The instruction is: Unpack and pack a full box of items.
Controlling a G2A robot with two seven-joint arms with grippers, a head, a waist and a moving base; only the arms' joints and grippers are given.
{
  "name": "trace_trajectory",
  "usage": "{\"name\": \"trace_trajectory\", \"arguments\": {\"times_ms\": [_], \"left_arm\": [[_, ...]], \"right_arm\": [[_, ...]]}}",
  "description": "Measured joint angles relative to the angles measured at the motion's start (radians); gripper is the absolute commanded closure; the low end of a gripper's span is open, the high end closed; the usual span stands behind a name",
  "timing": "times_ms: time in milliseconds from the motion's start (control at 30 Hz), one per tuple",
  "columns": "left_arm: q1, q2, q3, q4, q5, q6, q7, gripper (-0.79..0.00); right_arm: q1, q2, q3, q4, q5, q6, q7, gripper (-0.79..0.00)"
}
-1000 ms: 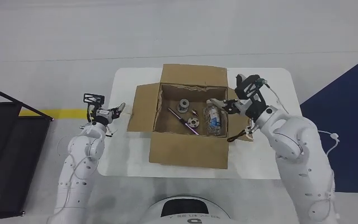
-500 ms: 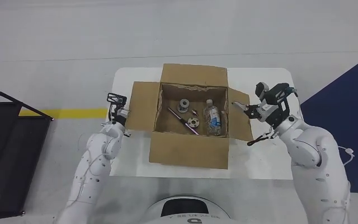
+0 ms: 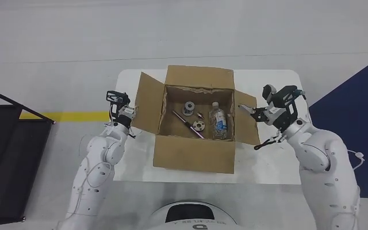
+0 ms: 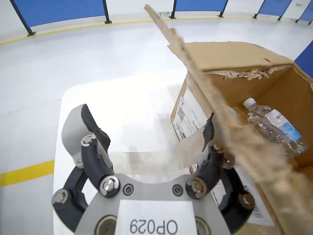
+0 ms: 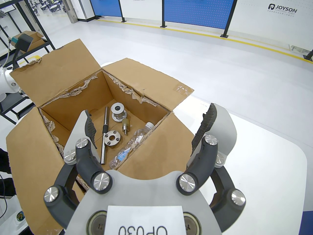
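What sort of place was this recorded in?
Likely an industrial test hall or robot lab: blue and white partition panels, a yellow floor line, and a white table bearing a cardboard box.

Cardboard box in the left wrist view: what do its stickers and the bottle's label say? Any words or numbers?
On the cardboard box, the upper white sticker: print and a code square, too blurred to read.
The lower sticker, with a barcode: too blurred to read.
The label on the water bottle: too small to read.
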Motion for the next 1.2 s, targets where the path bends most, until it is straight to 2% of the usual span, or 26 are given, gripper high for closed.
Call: {"name": "trace_trajectory", "arguments": {"times_ms": [333, 467, 667, 967, 1200], "left_arm": [[0.000, -0.001, 0.004, -0.016, -0.003, 0.004, 0.010, -0.785], [-0.002, -0.001, 0.035, -0.077, 0.059, 0.026, 0.024, -0.785], [-0.018, -0.005, 0.099, -0.128, 0.131, 0.045, -0.015, -0.785], [-0.061, -0.016, 0.196, -0.044, 0.166, 0.047, -0.071, -0.785], [-0.075, -0.018, 0.219, -0.006, 0.176, 0.051, -0.065, -0.785]], "right_arm": [[0.000, 0.000, 0.000, 0.000, 0.000, 0.000, 0.000, -0.785], [0.000, 0.000, 0.000, 0.000, 0.000, 0.000, 0.000, -0.785], [0.000, 0.000, 0.000, 0.000, 0.000, 0.000, 0.000, -0.785], [0.000, 0.000, 0.000, 0.000, 0.000, 0.000, 0.000, -0.785], [0.000, 0.000, 0.000, 0.000, 0.000, 0.000, 0.000, -0.785]]}}
